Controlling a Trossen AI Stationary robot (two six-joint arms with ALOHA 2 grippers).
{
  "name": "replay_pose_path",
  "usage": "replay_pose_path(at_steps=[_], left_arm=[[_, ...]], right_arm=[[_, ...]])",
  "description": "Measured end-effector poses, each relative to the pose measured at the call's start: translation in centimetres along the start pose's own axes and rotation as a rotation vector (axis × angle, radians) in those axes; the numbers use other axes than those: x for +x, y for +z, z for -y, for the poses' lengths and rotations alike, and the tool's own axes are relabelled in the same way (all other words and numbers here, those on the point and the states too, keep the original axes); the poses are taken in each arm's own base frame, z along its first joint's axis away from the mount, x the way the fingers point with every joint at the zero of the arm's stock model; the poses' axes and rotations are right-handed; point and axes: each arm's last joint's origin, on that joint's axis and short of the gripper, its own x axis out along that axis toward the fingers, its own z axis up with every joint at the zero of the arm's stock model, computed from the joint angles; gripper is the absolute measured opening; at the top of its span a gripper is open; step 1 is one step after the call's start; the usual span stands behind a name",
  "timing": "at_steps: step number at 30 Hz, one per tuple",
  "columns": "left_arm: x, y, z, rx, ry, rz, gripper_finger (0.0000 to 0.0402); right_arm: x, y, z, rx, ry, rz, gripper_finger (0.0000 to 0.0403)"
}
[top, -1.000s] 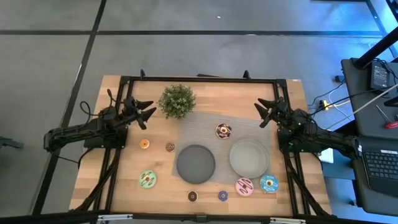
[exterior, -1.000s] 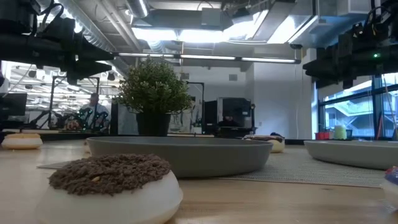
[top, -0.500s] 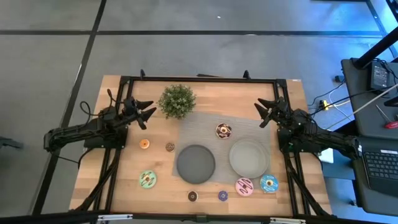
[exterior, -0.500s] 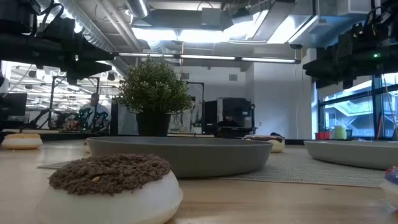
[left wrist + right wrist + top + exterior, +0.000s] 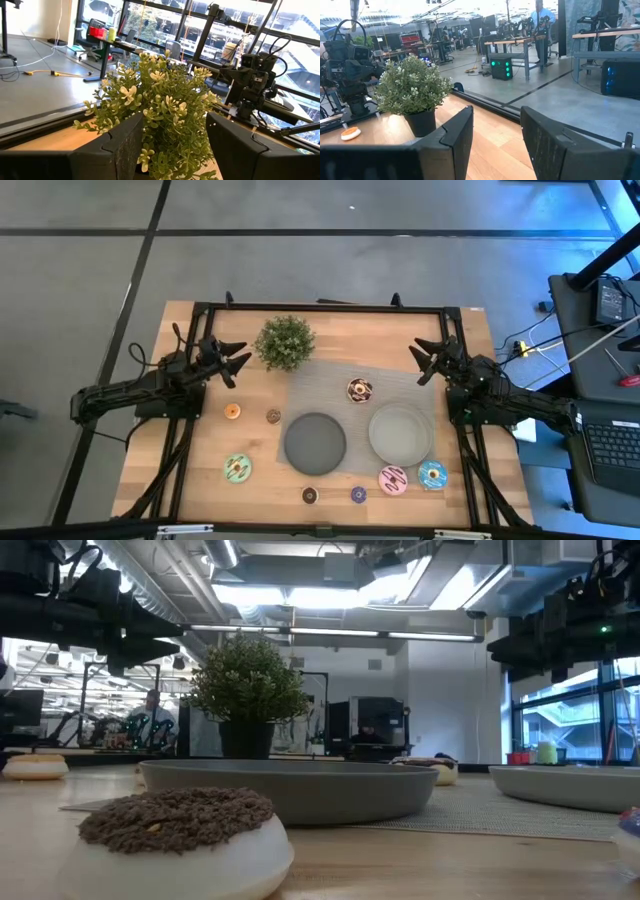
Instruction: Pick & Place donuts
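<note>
The donuts lie flat on the table in the high view: chocolate sprinkled [image 5: 359, 390] on the grey mat, orange mini [image 5: 232, 411], brown mini [image 5: 273, 416], green [image 5: 237, 469], dark brown mini [image 5: 310, 495], purple mini [image 5: 358, 495], pink [image 5: 392, 479] and blue [image 5: 432, 475]. The dark grey plate [image 5: 315, 443] and pale bowl [image 5: 401, 433] sit on the mat. My left gripper [image 5: 236, 365] hovers open at the table's far left, above the wood, apart from every donut. My right gripper [image 5: 424, 362] hovers open at the far right.
A potted plant [image 5: 285, 341] stands near the far edge between the two grippers and fills the left wrist view [image 5: 160, 115]. A black frame rail runs along the far edge. Bare wood lies between the plant and the right gripper. A person stands far off in the room.
</note>
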Motion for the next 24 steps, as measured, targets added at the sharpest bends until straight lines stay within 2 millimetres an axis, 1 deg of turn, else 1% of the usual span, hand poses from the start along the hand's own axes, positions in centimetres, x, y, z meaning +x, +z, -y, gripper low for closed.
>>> replay_pose_path(at_steps=[18,20,24], left_arm=[[0.00,0.00,0.00,0.000,0.000,0.000,0.0213],[0.00,0.00,0.00,0.000,0.000,0.000,0.0212],[0.00,-0.01,0.00,0.000,0.000,0.000,0.0212]], right_arm=[[0.00,-0.01,-0.02,0.004,0.008,-0.001,0.0165],[0.00,-0.01,-0.10,0.043,0.035,-0.005,0.0165],[-0.01,0.10,-0.29,0.223,0.094,-0.008,0.0165]])
